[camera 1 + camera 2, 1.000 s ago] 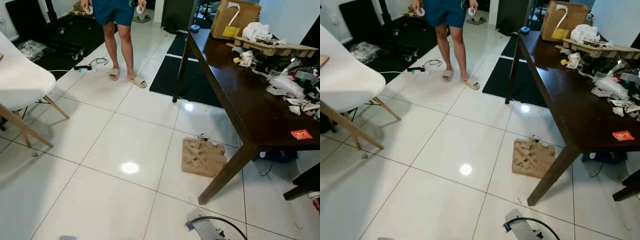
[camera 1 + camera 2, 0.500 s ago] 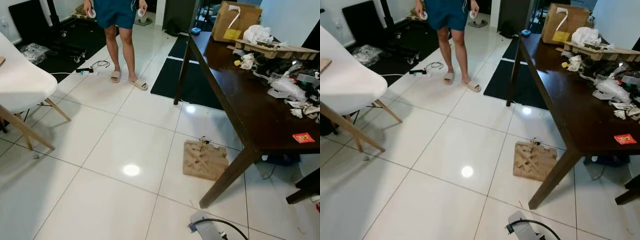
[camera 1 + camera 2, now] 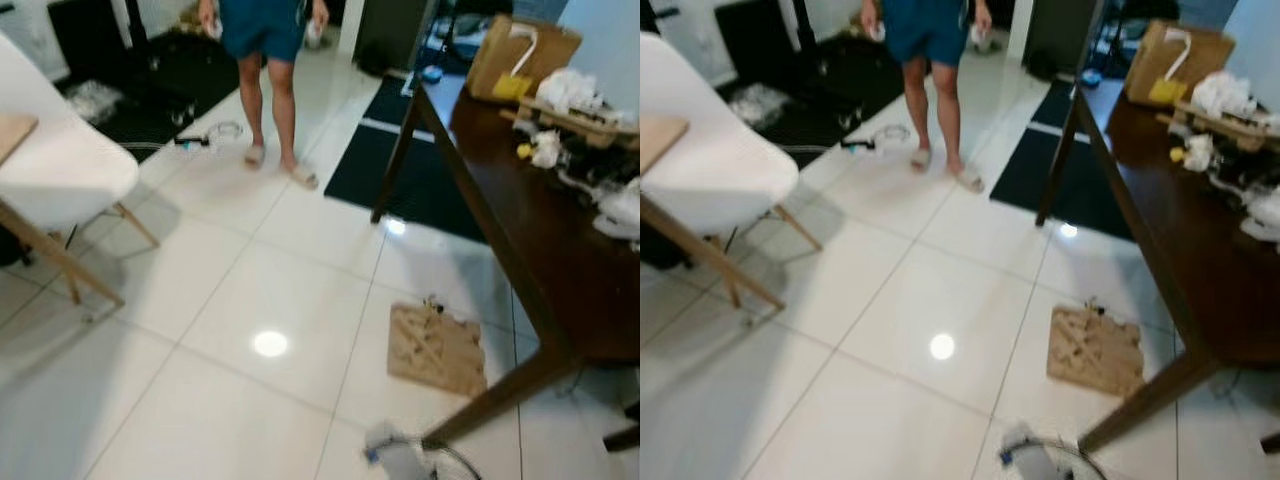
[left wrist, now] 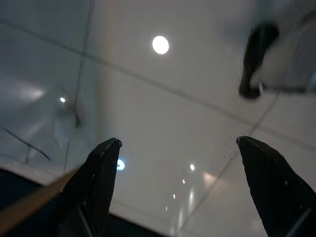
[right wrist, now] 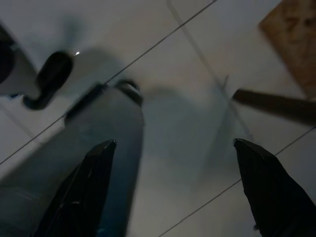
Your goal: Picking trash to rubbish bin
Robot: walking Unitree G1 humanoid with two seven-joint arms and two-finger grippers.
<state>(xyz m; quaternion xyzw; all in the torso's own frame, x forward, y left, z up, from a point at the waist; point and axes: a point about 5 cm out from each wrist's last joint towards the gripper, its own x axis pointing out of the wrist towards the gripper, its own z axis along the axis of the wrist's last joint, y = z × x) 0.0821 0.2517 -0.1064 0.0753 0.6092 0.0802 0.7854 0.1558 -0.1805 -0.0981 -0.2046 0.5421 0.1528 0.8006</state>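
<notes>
Beside right hand [image 5: 173,187], cardboard scrap [image 5: 291,37].

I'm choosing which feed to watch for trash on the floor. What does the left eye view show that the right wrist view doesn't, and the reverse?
Left eye view: a person standing on the far tiles, a white chair, and the dark table with clutter and a cardboard box on it. Right wrist view: the right tool, its fingers spread wide above the floor with nothing between them. Both: the flat cardboard piece on the white tiles and, probably, the slanted table leg beside it.
</notes>
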